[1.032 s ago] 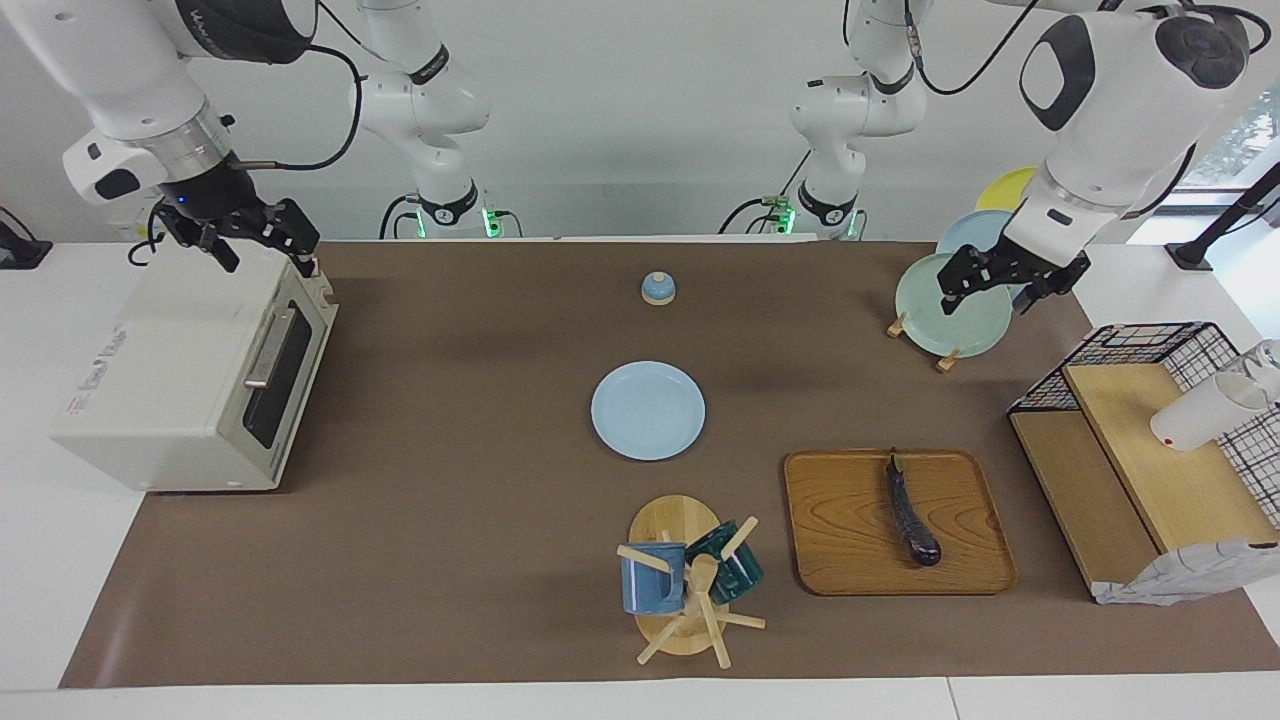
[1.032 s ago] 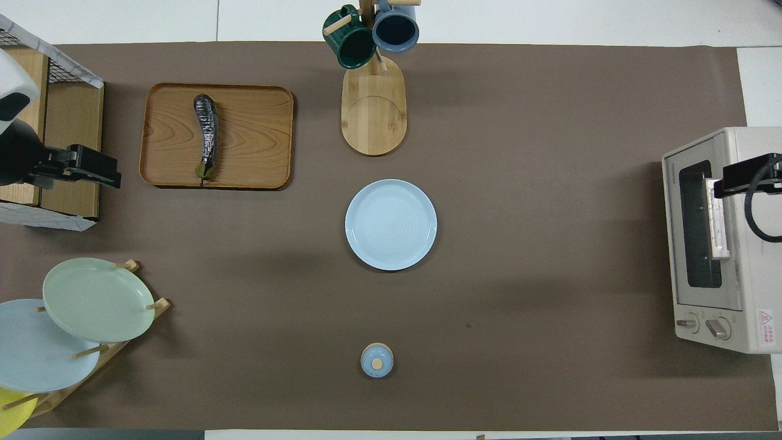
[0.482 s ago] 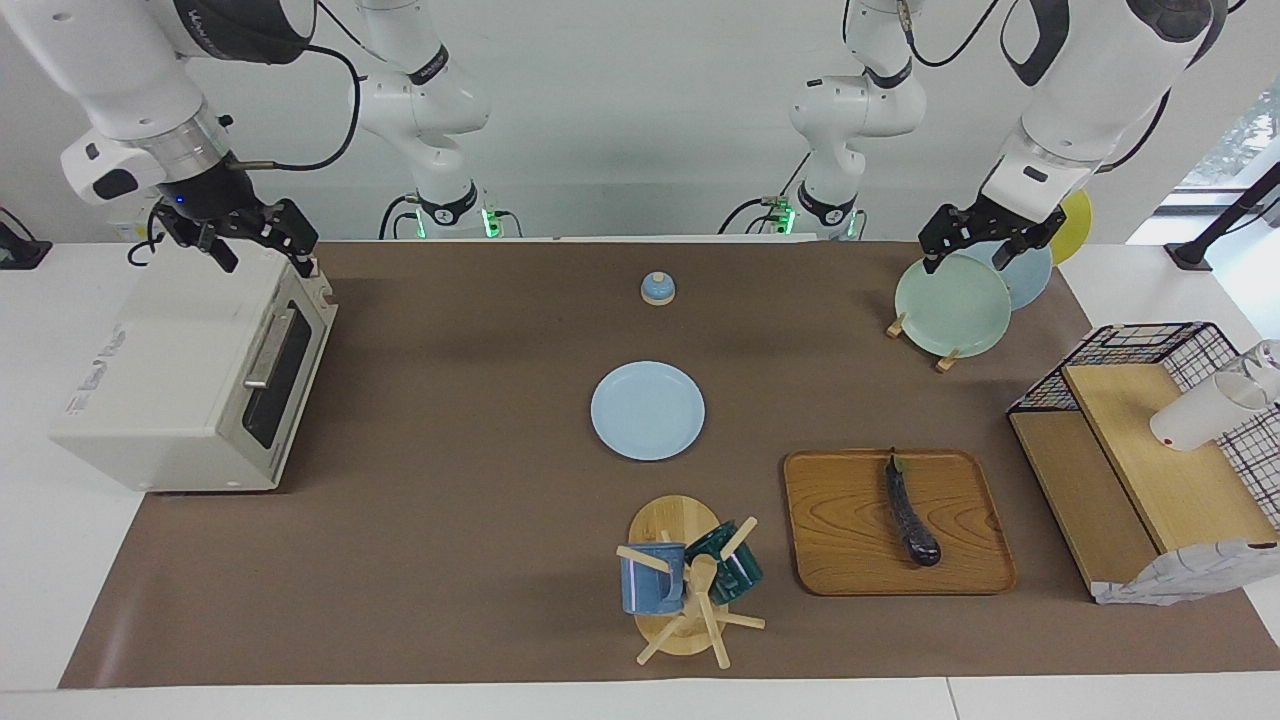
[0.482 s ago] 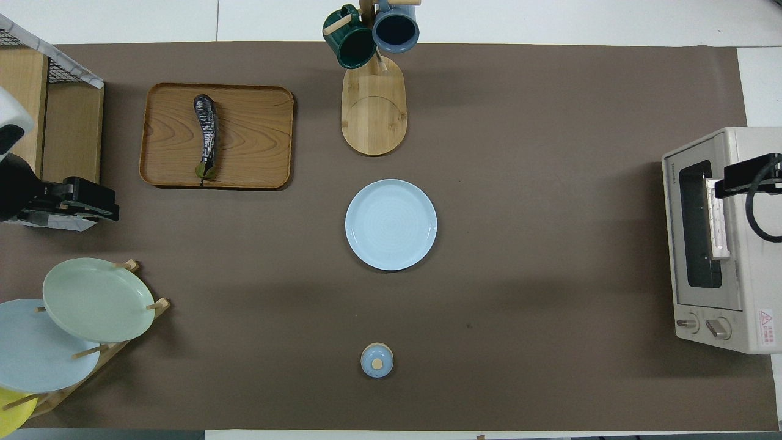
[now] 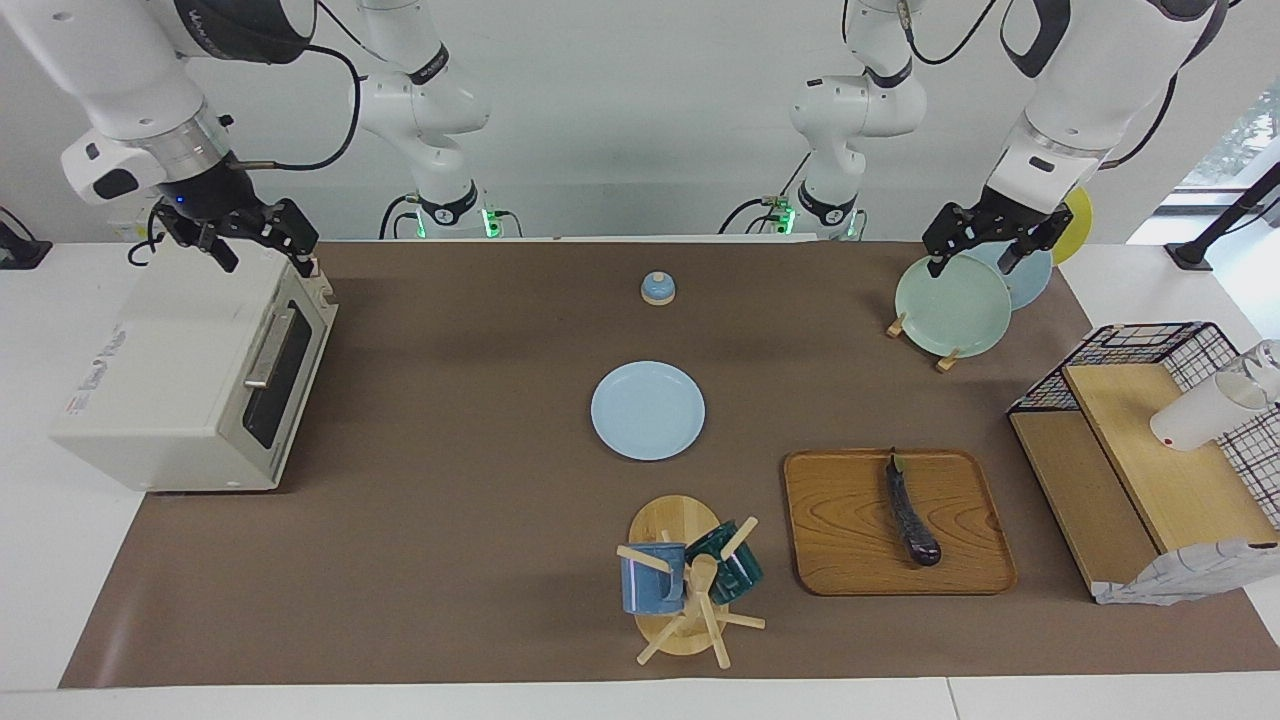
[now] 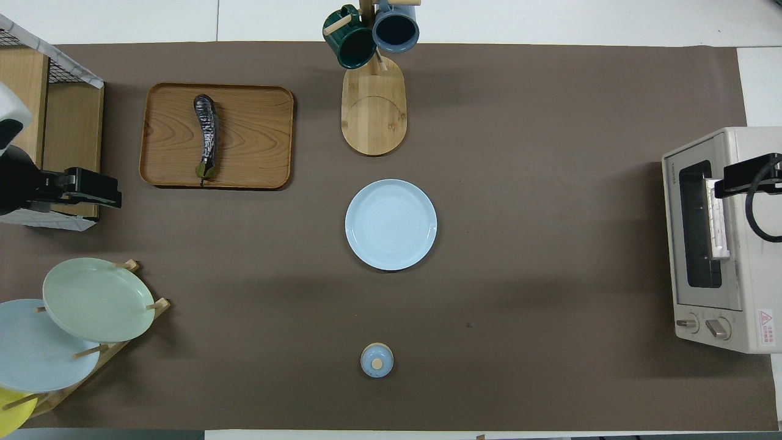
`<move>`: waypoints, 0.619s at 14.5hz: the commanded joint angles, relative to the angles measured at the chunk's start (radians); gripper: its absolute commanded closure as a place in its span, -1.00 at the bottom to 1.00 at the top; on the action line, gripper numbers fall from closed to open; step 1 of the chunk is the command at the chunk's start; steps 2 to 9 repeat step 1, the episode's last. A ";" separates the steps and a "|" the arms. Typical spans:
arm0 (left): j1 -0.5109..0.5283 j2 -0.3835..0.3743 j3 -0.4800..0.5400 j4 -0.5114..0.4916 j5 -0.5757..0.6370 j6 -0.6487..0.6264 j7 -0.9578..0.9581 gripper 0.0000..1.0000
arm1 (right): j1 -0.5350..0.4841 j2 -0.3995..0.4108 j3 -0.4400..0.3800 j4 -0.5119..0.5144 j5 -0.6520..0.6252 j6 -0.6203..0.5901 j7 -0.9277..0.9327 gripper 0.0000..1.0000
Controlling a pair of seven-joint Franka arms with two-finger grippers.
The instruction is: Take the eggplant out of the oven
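**Mia:** Pincer on the right [image 5: 262, 247] hangs with its fingers apart, just over the top corner of the oven [image 5: 190, 380]. Left pincer [image 5: 982, 244] is up beside the green plate [image 5: 952, 305], fingers apart too, holding nothing.

**Ben:** So where is the eggplant [image 5: 911, 510]?

**Mia:** Well apart from both pincers. It lies on the wooden tray [image 5: 850, 530], not in the oven. The oven door looks shut.

**Ben:** Then what could go wrong?

**Mia:** I think the right pincer could bump the oven top if it drops, since it hangs so near. And if the left pincer dips, it could knock the green plate off its rack.

**Ben:** And the eggplant?

**Mia:** It is long and round, so a poke could roll it off the tray onto the surface [image 5: 450, 500].
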 commanded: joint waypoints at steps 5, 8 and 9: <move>-0.013 0.006 0.008 0.017 0.019 -0.024 -0.001 -1.00 | -0.005 -0.009 -0.001 -0.004 0.025 -0.007 -0.015 -1.00; -0.013 0.006 0.008 0.017 0.019 -0.024 -0.001 -1.00 | -0.005 -0.009 -0.001 -0.004 0.025 -0.007 -0.015 -1.00; -0.013 0.006 0.008 0.017 0.019 -0.024 -0.001 -1.00 | -0.005 -0.009 -0.001 -0.004 0.025 -0.007 -0.015 -1.00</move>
